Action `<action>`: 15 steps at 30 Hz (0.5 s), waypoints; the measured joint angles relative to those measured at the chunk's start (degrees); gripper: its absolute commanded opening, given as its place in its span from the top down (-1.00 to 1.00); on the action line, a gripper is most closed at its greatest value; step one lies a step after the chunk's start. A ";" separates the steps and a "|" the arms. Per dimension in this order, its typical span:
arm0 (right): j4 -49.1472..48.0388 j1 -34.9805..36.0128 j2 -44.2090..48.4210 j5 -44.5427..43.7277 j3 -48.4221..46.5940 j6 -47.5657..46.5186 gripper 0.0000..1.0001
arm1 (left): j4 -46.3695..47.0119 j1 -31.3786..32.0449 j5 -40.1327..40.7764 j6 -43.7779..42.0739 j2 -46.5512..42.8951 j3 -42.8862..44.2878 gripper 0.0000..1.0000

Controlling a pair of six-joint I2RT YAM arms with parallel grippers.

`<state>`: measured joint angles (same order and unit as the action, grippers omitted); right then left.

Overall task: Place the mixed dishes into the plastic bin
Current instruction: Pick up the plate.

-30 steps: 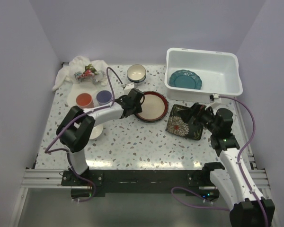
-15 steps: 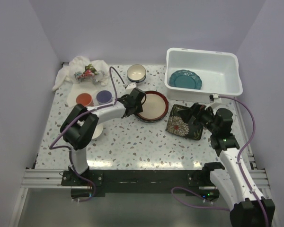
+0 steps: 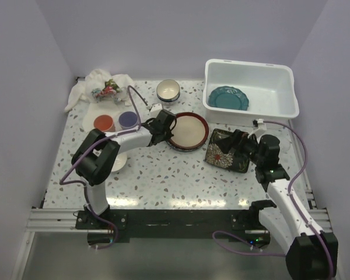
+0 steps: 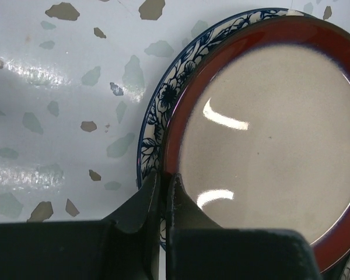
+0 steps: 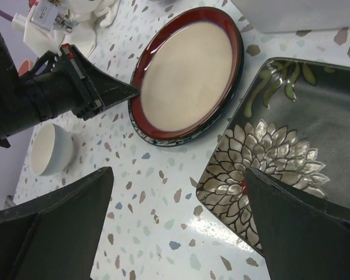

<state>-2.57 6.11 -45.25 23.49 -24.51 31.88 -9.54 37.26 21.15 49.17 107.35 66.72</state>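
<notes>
**Left pincer closed at the plate rim, right pincer spread over the square plate**

The left pincer (image 4: pixel 161 195) has its two fingers pressed together with only a thin slit between them, and it holds the rim of the red-rimmed plate. Its tips meet the near-left rim of the red-rimmed plate (image 4: pixel 268 134), which lies straight ahead of them. That plate is stacked on a blue-patterned plate (image 4: pixel 154 119), whose flowered border shows as a crescent just beside the fingers. Both lie flat on the speckled counter (image 3: pixel 163 175).

The right pincer (image 5: pixel 178 178) is spread wide and grips nothing. It hangs over the near-left part of the dark square plate (image 5: pixel 291 146), which lies below it and off toward its right finger. Whether either finger touches that plate cannot be told. The stacked round plates lie ahead of this pincer and to its left, just beside the square plate.

The white bin (image 3: pixel 249 62) stands on the counter beyond the right pincer, apart from both pincers. A teal plate (image 3: pixel 228 98) lies flat inside it.

A striped bowl (image 3: pixel 168 89) stands just beyond the left pincer. To that pincer's left an orange cup (image 3: pixel 104 123) and a purple cup (image 3: pixel 127 120) stand side by side, with a crumpled cloth (image 3: pixel 99 87) beyond them. A white bowl (image 5: pixel 46 149) sits behind the left pincer, by the arm's elbow.
</notes>
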 measured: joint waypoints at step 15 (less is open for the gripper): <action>-8.00 8.83 -13.70 -4.55 1.40 14.88 -0.86 | 0.17 -0.07 -0.76 2.84 -12.85 -9.14 1.00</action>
<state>-10.57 14.94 -58.96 18.94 -23.11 46.76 -9.37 37.19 20.38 52.01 94.50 57.58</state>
